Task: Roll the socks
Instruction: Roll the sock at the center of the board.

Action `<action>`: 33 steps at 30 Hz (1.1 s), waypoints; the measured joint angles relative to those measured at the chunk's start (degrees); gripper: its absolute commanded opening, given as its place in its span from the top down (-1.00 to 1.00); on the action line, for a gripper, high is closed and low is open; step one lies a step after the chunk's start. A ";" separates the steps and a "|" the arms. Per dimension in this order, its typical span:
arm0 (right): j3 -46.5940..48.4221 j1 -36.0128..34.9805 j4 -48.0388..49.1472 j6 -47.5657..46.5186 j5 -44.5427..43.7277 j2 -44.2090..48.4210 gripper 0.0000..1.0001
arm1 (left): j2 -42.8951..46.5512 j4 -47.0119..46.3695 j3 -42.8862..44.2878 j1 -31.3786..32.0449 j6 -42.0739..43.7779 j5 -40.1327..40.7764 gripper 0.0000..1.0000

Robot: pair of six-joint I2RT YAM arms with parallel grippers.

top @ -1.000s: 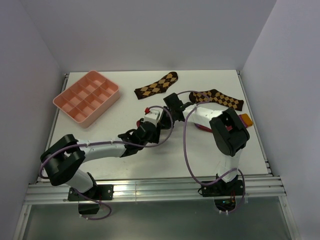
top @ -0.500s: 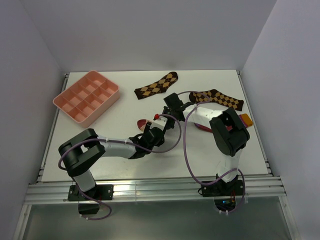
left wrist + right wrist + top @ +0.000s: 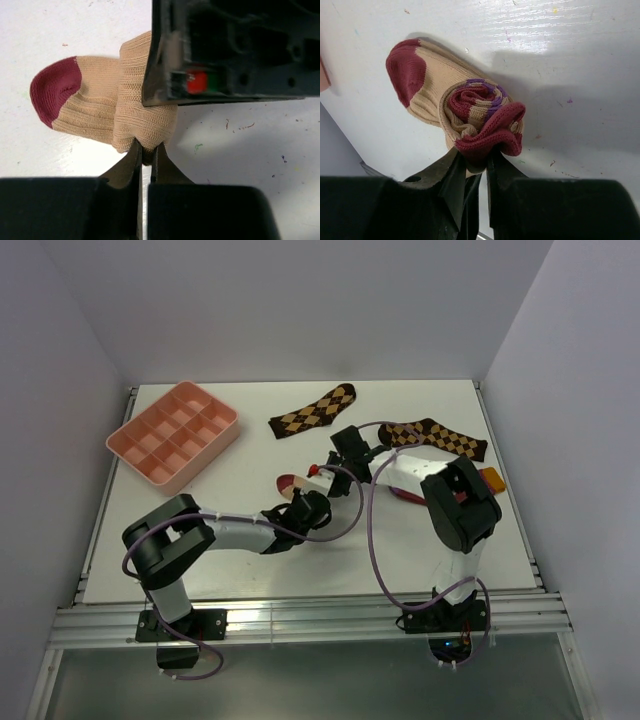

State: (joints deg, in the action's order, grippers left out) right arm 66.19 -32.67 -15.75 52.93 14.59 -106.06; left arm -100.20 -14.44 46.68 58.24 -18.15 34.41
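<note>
On your surface (image 3: 240,475), the tray (image 3: 172,435) sits at the back left. One flat sock (image 3: 313,410) lies behind centre, and a second flat sock (image 3: 440,437) lies to its right, near the back right. The rolled sock (image 3: 297,481) lies mid-surface, with your left pincer (image 3: 312,504) on its near edge and your right pincer (image 3: 345,455) on its far right end. The last sock (image 3: 493,481) lies at the right, partly under your right arm (image 3: 455,500).

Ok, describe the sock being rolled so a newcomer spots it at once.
At the middle of the white table, pinched by the left gripper and right gripper, lies the tan sock, partly rolled. Unlike the brown argyle socks beyond it, it is plain ribbed tan with a maroon toe.
</note>
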 measured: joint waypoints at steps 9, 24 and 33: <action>-3.67 1.36 3.65 1.68 0.37 5.97 -0.40 | 2.05 4.66 2.47 -7.48 -4.87 -15.76 0.99; -10.84 2.34 12.26 6.73 -2.84 10.97 -0.49 | -4.61 26.23 19.45 -22.53 -10.38 -48.35 0.99; -12.70 2.34 14.53 8.87 -6.12 9.64 -0.46 | -10.71 33.29 26.82 -27.61 -12.09 -59.67 0.99</action>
State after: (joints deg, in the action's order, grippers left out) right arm 53.49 -30.33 -1.21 61.80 8.47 -96.42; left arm -110.91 18.85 73.49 30.63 -30.24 -25.26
